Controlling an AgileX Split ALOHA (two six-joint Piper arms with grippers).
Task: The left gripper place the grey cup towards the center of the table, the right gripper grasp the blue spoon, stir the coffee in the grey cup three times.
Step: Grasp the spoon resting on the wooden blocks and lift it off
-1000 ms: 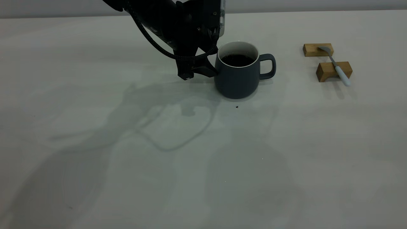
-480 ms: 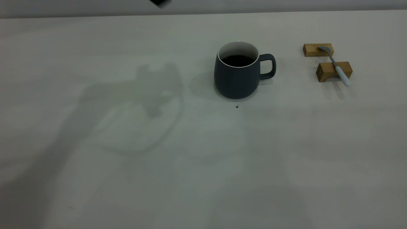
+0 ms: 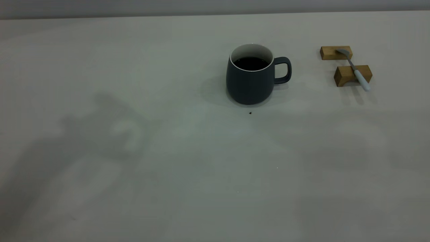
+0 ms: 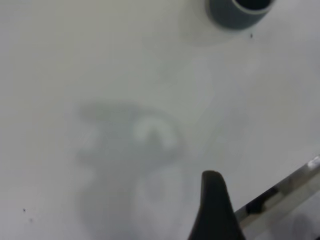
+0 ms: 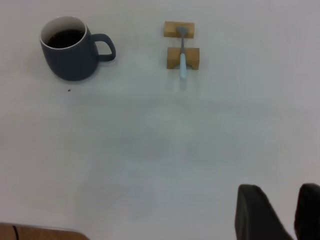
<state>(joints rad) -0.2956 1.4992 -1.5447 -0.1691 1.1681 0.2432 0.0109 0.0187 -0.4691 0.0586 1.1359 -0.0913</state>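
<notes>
The grey cup point(image 3: 250, 74) of coffee point(image 3: 251, 63) stood alone right of centre in the upper half of the exterior view. The left tool point(image 4: 216, 210), beside it a second earlier, had withdrawn; whether it was open I cannot tell. The blue spoon point(image 3: 356, 69) lay across two wooden blocks point(image 3: 352, 75) at upper right. The right tool point(image 5: 280, 210), fingers slightly apart, hovered empty over the bench point(image 3: 134, 168). Placement looked done; grasping the spoon came next.

The cup point(image 3: 250, 79) stands left of the spoon point(image 3: 356, 71), which lies across two blocks point(image 3: 345, 75)
</notes>
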